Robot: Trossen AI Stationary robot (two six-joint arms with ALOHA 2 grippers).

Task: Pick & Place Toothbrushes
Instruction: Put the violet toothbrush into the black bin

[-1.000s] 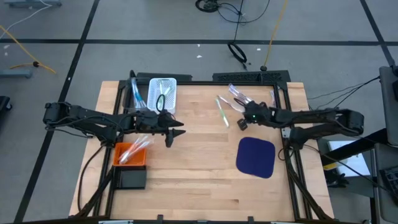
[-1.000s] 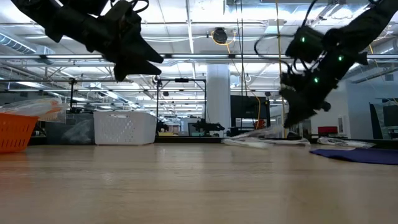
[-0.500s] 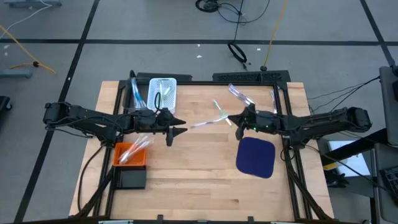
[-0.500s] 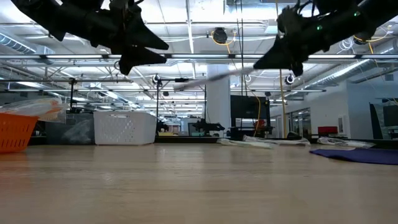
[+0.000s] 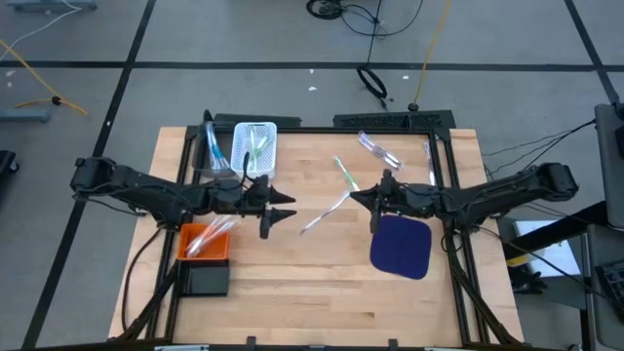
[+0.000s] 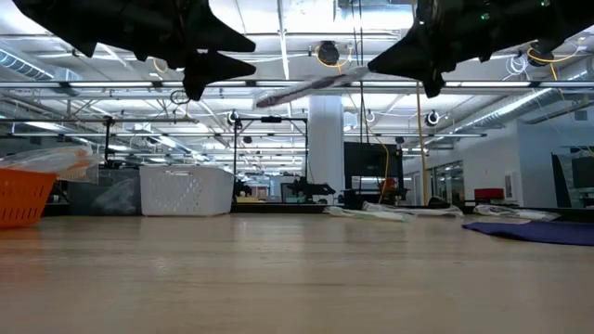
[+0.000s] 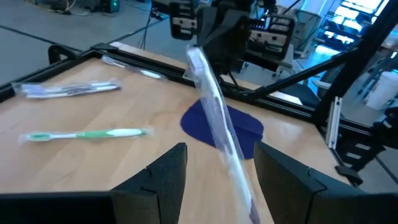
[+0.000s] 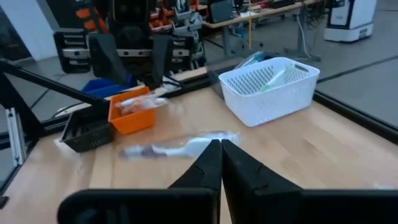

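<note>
High view shows you one wrapped toothbrush [image 5: 326,213] held in the air above the middle of the table [image 5: 312,283], with one end pinched in the right gripper [image 5: 363,200], whose fingers are closed on it. Its free end points toward the left gripper [image 5: 285,206], which hangs near with its fingers spread and nothing between them. Other toothbrushes lie at the far side of the table: a green one [image 5: 344,174] and a wrapped one [image 5: 377,150]. Some more are in the orange bin [image 5: 204,243] and the white basket [image 5: 254,144]. A dark blue mat [image 5: 402,245] lies under the right arm. I judge this as a handover. The risk is that the long wrapper sags or swings, so the left fingers may close beside it. If the right gripper releases too early, the toothbrush can fall on the table.
</note>
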